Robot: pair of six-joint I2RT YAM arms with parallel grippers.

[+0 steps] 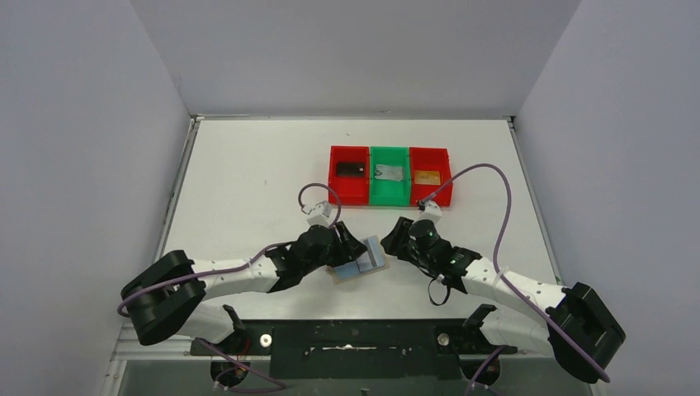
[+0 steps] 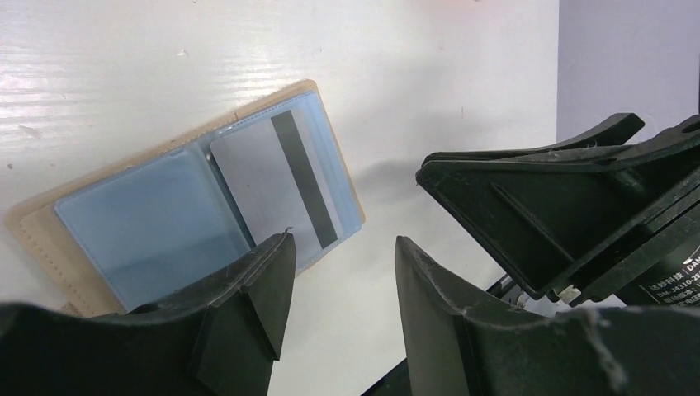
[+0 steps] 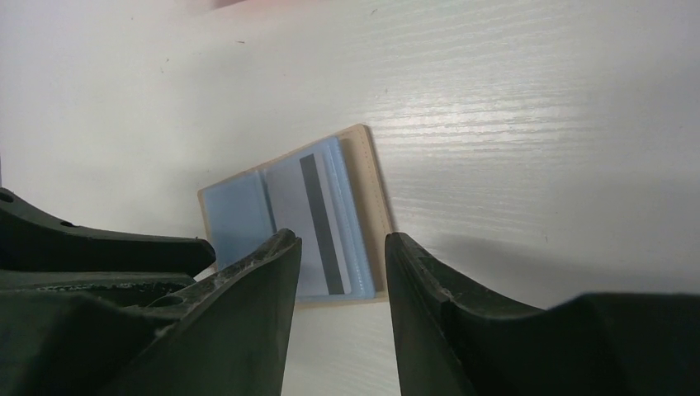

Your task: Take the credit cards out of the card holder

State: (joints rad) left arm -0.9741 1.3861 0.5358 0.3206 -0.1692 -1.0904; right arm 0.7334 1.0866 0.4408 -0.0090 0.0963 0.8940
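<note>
The tan card holder (image 1: 361, 266) lies open on the table between my two grippers, pale blue lining up. It also shows in the left wrist view (image 2: 148, 223) and the right wrist view (image 3: 239, 206). A silver-grey card with a dark stripe (image 2: 272, 186) sits in its right-hand sleeve, also in the right wrist view (image 3: 309, 223). My left gripper (image 2: 342, 247) is open and empty, at the holder's edge. My right gripper (image 3: 338, 247) is open and empty, just to the right of the holder. A black card (image 1: 350, 168), a silver-grey card (image 1: 388, 172) and a gold-orange card (image 1: 427, 177) lie in the bins.
Three bins stand in a row at the back: a red bin (image 1: 337, 188), a green bin (image 1: 390, 196) and a red bin (image 1: 446, 177). Purple cables loop over both arms. The right gripper's body (image 2: 578, 206) fills the right of the left wrist view.
</note>
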